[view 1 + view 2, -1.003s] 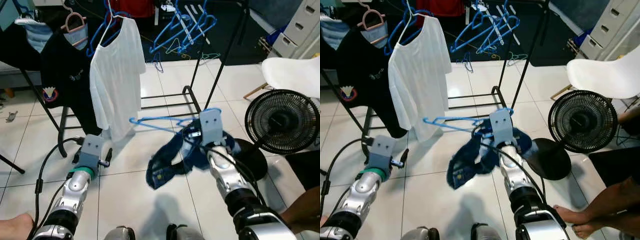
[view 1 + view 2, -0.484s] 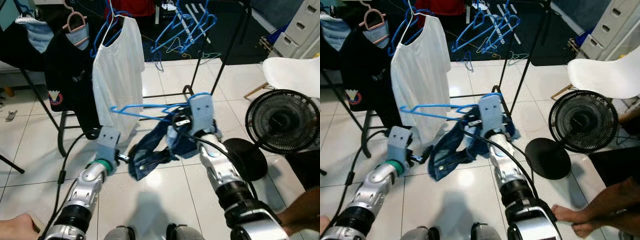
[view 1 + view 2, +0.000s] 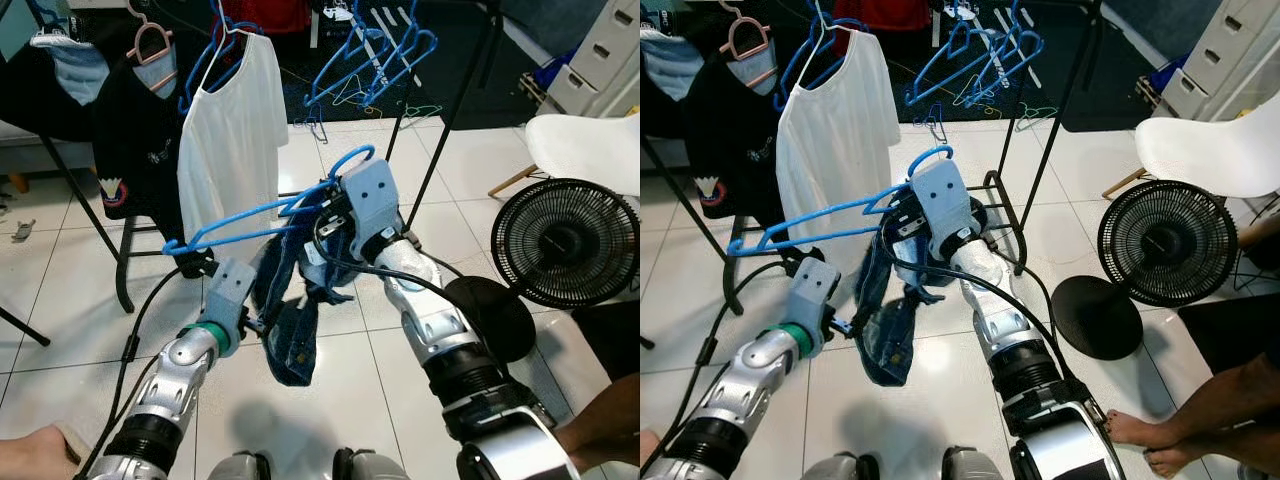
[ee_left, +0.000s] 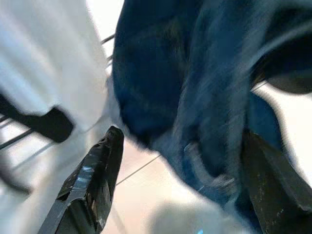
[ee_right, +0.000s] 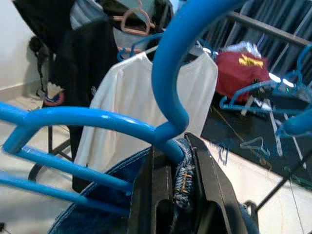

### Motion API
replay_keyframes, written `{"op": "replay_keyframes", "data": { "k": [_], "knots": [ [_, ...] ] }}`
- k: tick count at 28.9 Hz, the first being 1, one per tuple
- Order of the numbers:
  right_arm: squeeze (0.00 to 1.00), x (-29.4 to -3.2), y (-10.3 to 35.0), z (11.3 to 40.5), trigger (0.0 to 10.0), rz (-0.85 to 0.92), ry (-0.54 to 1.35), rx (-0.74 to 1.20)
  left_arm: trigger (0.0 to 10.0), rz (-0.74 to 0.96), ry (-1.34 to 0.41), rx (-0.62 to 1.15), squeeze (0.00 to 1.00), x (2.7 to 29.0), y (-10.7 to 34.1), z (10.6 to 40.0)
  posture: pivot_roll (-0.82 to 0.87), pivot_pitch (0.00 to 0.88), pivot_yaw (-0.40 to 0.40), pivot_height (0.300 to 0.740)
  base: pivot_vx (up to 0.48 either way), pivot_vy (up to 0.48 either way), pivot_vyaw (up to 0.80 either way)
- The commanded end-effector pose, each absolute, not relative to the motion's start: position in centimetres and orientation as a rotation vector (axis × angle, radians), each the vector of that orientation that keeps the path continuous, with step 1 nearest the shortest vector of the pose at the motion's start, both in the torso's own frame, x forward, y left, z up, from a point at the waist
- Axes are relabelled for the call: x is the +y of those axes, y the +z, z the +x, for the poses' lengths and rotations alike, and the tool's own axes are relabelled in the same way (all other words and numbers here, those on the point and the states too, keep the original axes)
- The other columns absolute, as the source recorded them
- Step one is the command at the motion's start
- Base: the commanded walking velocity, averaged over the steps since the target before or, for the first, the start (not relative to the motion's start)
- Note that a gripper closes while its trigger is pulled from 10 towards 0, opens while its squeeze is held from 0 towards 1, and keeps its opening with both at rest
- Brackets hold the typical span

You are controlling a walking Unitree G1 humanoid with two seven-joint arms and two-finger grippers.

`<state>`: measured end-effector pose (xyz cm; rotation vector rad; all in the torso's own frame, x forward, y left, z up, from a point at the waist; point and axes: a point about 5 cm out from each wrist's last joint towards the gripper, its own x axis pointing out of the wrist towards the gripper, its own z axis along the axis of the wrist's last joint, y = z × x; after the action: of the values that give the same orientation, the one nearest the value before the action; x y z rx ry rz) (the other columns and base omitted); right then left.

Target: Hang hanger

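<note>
My right gripper [image 3: 332, 222] is shut on the neck of a blue hanger [image 3: 250, 215] carrying a dark denim garment [image 3: 285, 340]. The hanger is held at chest height and tilted, its hook [image 5: 170, 68] pointing up toward the black rack [image 3: 450, 110]. In the right wrist view the fingers [image 5: 209, 195] pinch the hanger neck and a fold of denim. My left gripper [image 3: 262, 322] is open beside the hanging denim [image 4: 195, 97], with its fingers [image 4: 92, 180] spread wide on either side of the cloth.
A white shirt [image 3: 230, 140] and a black shirt [image 3: 130, 140] hang on the rack, with several empty blue hangers [image 3: 370, 60] further right. A black fan [image 3: 565, 240] and a white chair [image 3: 590, 145] stand to the right. A person's feet [image 3: 1150, 430] are nearby.
My right arm has raised the hanger and denim up and leftward, tilting the hanger. My left arm has reached in to the hanging cloth.
</note>
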<state>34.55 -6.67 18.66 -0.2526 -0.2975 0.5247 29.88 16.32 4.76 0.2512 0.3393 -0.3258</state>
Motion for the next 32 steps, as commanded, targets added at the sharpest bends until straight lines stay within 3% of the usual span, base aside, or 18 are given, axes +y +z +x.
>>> {"op": "replay_keyframes", "data": {
  "k": [1, 13, 14, 15, 17, 18, 32],
  "knots": [
    [0.0, -6.6, 19.8, 34.3, 0.0, -0.253, 0.548, -0.34, 10.0, 0.275, -0.317, 0.375, 0.0, 16.6, 4.3, 29.3, 0.02, 0.029, 0.012, 0.733, 0.0, 0.0, 0.0],
    [0.0, -6.2, 22.2, 34.0, 0.0, -0.219, 0.59, -0.409, 10.0, 0.294, -0.262, 0.425, 0.0, 16.9, 3.7, 29.2, 0.02, 0.035, 0.007, 0.733, 0.0, 0.0, 0.0],
    [0.0, -5.9, 23.3, 33.7, 0.0, -0.195, 0.599, -0.439, 5.6, 0.295, -0.211, 0.446, 0.0, 16.9, 3.5, 29.5, 0.02, 0.037, 0.005, 0.733, 0.0, 0.0, 0.0],
    [0.0, -5.8, 24.1, 33.6, 0.0, -0.177, 0.602, -0.46, 2.4, 0.296, -0.168, 0.464, 0.0, 17.2, 3.4, 29.7, 0.02, 0.037, 0.005, 0.733, 0.0, 0.0, 0.0],
    [0.0, -5.8, 24.1, 33.6, 0.0, -0.177, 0.602, -0.46, 2.4, 0.296, -0.168, 0.464, 0.0, 17.2, 3.4, 29.7, 0.02, 0.037, 0.005, 0.733, 0.0, 0.0, 0.0],
    [0.0, -5.8, 24.6, 33.5, 0.0, -0.167, 0.602, -0.473, 0.0, 0.299, -0.142, 0.476, 0.0, 17.5, 3.3, 29.8, 0.02, 0.037, 0.005, 0.733, 0.0, 0.0, 0.0],
    [0.0, -6.9, 24.4, 33.5, 0.0, -0.178, 0.574, -0.441, 0.0, 0.342, -0.102, 0.514, 0.0, 18.3, 2.9, 29.2, 0.02, 0.041, 0.004, 0.733, 0.0, 0.0, 0.0]
  ]
}}
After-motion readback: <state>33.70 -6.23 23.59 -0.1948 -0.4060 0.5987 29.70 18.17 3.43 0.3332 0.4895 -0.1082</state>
